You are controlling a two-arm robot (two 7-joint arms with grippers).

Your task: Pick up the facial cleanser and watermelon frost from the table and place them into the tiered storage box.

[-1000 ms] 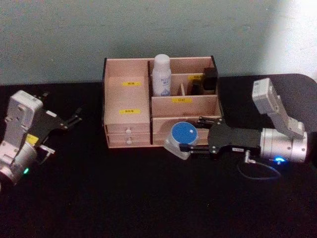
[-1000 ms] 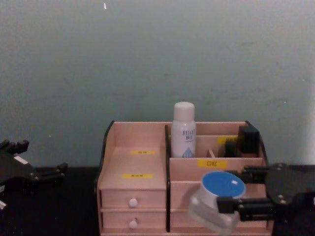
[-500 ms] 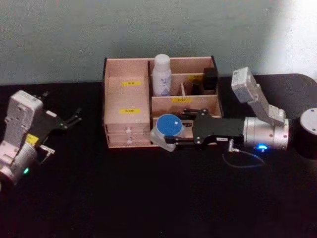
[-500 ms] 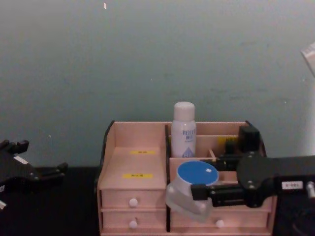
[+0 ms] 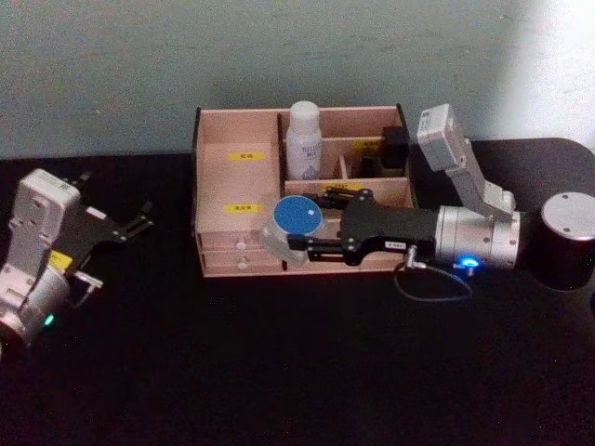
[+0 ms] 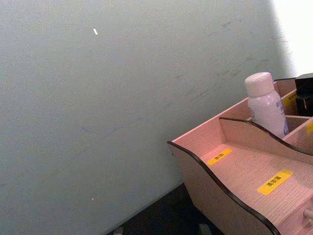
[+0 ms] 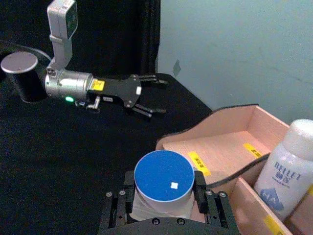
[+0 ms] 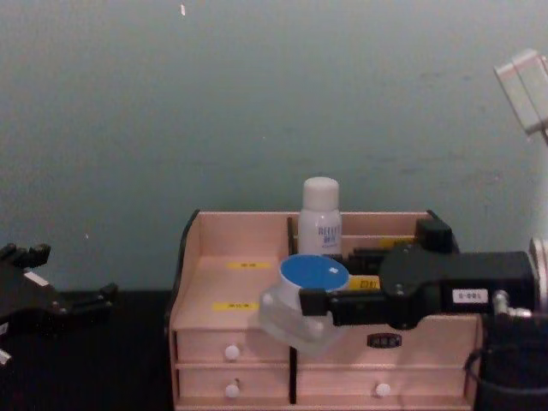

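The watermelon frost [image 5: 296, 216], a clear jar with a blue lid [image 7: 164, 182], hangs in front of the tiered storage box [image 5: 237, 186], level with its middle divider and above the drawers. My right gripper [image 5: 297, 225] is shut on the jar, reaching in from the right [image 8: 312, 300]. The facial cleanser [image 5: 303, 141] stands upright in a back compartment of the box [image 8: 231, 334], just behind the jar [image 8: 308, 295]. My left gripper [image 5: 139, 221] is parked far left over the table, open and holding nothing, its spread fingers [image 7: 149, 111] apart.
A small dark bottle [image 5: 395, 149] stands in the box's back right compartment. A dark cylinder with a grey top [image 5: 565, 237] sits at the right edge. The black table [image 5: 232, 372] runs up to a pale green wall [image 8: 257, 103].
My right gripper has carried the jar left and up, from in front of the right-hand drawers to the middle of the box front. The left arm has not moved.
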